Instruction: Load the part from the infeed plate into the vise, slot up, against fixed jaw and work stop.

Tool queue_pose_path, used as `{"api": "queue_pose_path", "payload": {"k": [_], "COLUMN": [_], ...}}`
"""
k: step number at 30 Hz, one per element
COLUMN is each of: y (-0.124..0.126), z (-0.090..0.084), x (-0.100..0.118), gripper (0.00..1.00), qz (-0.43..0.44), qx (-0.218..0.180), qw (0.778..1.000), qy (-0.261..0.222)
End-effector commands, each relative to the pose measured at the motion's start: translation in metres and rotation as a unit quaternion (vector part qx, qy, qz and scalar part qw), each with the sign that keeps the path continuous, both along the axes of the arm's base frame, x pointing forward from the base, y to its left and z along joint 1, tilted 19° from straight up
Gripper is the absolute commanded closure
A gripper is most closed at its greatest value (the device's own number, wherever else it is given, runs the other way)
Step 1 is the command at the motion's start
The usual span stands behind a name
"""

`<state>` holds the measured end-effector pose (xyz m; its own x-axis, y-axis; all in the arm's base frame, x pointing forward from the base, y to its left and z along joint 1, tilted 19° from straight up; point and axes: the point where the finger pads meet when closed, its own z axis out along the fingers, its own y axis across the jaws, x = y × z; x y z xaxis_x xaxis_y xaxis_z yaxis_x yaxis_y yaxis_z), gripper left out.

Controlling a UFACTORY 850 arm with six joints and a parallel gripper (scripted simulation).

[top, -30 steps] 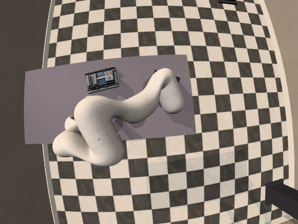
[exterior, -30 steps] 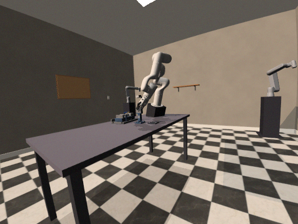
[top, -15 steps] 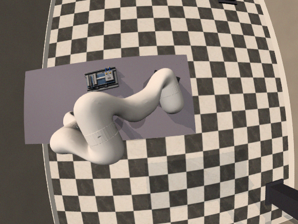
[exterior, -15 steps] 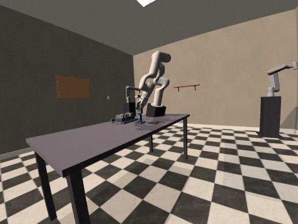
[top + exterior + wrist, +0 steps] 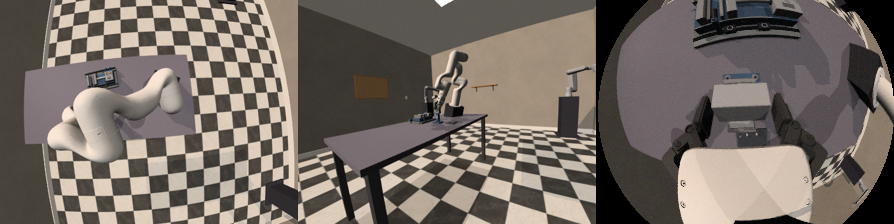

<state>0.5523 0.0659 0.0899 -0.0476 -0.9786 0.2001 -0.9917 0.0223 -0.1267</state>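
In the wrist view the part, a light grey block (image 5: pixel 741 98), lies between the two dark fingers of my gripper (image 5: pixel 741 102). The fingers stand apart on either side of it, open and not clamping it. Just beyond the block, the blue V-block (image 5: pixel 741 78) shows under its far edge, and the block seems to rest in it. I cannot make out the milled slot. The vise (image 5: pixel 745 6) stands farther off on the table, with its jaws open. In the exterior view my gripper (image 5: pixel 437 106) hangs right over the V-block (image 5: pixel 437 119), beside the vise (image 5: pixel 422 118).
The dark infeed plate (image 5: pixel 451 123) lies flat on the table to the right of the V-block. In the overhead view the arm covers the gripper and the V-block, and only the vise (image 5: pixel 101 76) shows. The arm's black base (image 5: pixel 453 111) stands behind.
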Motion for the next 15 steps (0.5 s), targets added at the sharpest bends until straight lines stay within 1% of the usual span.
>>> {"api": "queue_pose_path", "payload": {"k": [1, 15], "y": [-0.0004, -0.0011], "z": [0.0008, 0.0009], "x": [0.0006, 0.0004], "gripper": [0.11, 0.11], "qz": [0.002, 0.006], "qx": [0.015, 0.052], "qw": [1.0, 0.999], "qy": [0.0, 0.0]}}
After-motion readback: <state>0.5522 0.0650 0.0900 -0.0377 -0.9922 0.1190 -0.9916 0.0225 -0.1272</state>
